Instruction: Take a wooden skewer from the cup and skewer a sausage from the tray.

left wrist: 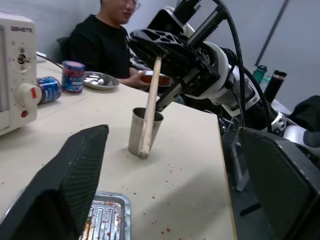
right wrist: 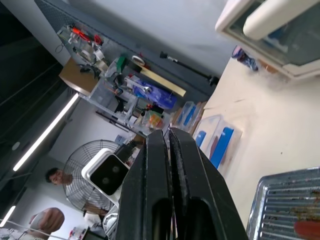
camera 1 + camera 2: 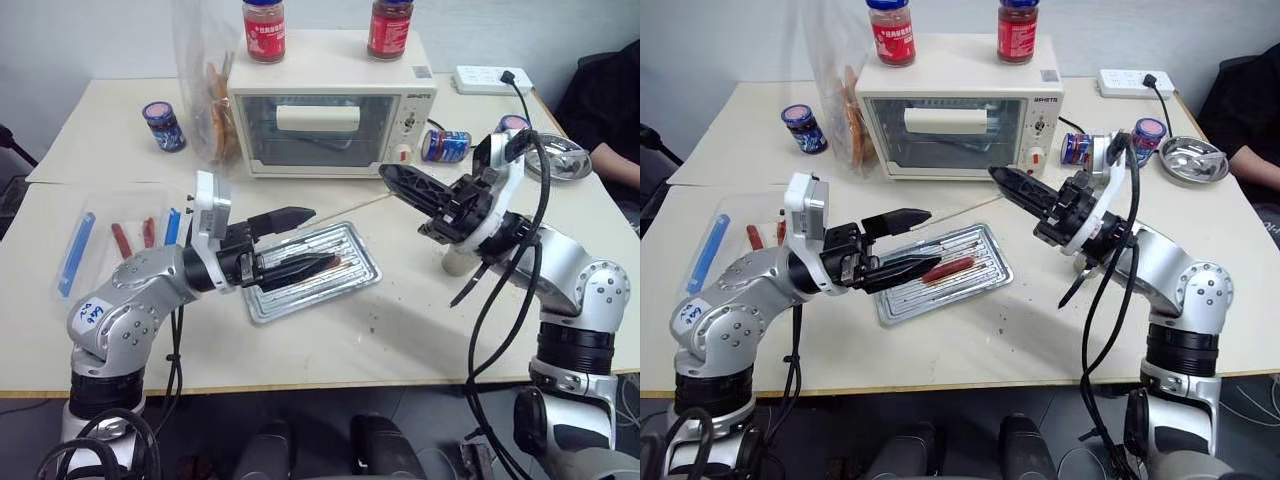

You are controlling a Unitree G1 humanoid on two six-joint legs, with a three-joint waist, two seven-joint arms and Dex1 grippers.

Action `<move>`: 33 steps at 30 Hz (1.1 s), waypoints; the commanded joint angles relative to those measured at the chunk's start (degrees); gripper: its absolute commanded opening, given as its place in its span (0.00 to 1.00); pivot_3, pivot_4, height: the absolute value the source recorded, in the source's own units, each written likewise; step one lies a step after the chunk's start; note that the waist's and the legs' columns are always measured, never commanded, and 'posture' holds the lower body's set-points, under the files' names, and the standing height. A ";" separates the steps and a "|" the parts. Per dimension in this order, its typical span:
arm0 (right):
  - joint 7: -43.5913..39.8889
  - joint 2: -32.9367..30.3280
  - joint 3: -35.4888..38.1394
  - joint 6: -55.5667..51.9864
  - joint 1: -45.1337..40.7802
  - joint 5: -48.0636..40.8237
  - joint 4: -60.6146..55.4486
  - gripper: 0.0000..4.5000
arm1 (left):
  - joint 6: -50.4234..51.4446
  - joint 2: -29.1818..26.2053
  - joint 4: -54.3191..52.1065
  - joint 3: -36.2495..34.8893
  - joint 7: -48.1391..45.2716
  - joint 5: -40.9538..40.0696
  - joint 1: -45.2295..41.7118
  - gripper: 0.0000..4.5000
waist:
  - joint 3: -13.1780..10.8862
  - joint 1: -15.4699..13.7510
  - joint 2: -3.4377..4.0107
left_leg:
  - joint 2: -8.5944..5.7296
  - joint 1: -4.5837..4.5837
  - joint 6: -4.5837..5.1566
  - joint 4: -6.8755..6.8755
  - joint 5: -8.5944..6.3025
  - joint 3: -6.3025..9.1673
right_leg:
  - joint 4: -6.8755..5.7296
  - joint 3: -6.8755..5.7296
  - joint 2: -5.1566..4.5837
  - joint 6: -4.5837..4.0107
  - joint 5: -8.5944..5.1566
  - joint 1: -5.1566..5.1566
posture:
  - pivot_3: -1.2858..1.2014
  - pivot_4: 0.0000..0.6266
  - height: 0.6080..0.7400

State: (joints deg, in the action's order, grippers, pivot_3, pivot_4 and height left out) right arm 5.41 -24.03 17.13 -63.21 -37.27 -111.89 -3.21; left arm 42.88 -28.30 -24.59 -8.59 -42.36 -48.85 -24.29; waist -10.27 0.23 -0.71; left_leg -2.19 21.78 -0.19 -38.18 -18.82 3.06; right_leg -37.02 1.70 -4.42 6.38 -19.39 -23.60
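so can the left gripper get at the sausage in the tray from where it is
Probably yes. The left gripper is open and hovers right over the tray, where the sausage lies uncovered with nothing between them. The right gripper stays clear.

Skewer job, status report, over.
Right gripper shut on wooden skewer, clear of cup. Left gripper open over tray. Sausage untouched.
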 commanded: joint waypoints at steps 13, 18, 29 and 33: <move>1.40 2.15 2.64 -3.39 -3.08 -1.11 -0.46 0.00 | -7.99 4.72 1.39 3.30 2.74 3.98 -3.60 0.42 | 0.00 0.22 0.01 | 0.00 0.00 0.00 0.01 0.02 -0.02 | -0.07 0.01 0.02 0.00 0.00 -0.03 | 0.52 0.24 1.00; 1.29 1.72 2.68 -3.80 -3.43 -1.11 -0.29 0.00 | -8.57 5.13 2.26 3.66 2.41 4.01 -4.20 0.42 | 0.00 0.17 0.01 | 0.00 0.00 -0.01 0.00 0.02 -0.02 | -0.07 0.01 0.02 0.00 0.00 -0.03 | 0.52 0.24 1.00; 1.20 1.64 2.84 -3.83 -3.39 -1.11 -0.26 0.00 | -9.74 4.70 3.09 4.95 1.62 5.32 -4.62 0.11 | 0.00 0.16 0.01 | 0.00 0.00 0.00 0.01 0.02 -0.02 | -0.06 0.02 0.02 0.00 0.00 -0.03 | 0.52 0.24 1.00; 1.13 1.55 2.97 -3.85 -3.30 -1.11 -0.24 0.00 | -9.92 5.14 3.26 4.91 1.95 5.40 -4.69 0.11 | 0.00 0.16 0.01 | 0.00 0.00 0.00 0.01 0.02 -0.02 | -0.05 0.02 0.02 0.00 0.00 -0.03 | 0.52 0.24 1.00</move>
State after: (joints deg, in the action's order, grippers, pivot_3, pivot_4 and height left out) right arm 7.02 -22.00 18.57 -66.87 -39.74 -111.86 -2.26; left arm 34.16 -23.37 -20.50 -3.41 -40.57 -43.60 -28.02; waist -10.26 0.40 -0.70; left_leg -2.20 21.78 -0.19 -38.17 -18.80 3.04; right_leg -37.07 1.71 -4.40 6.38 -19.39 -23.63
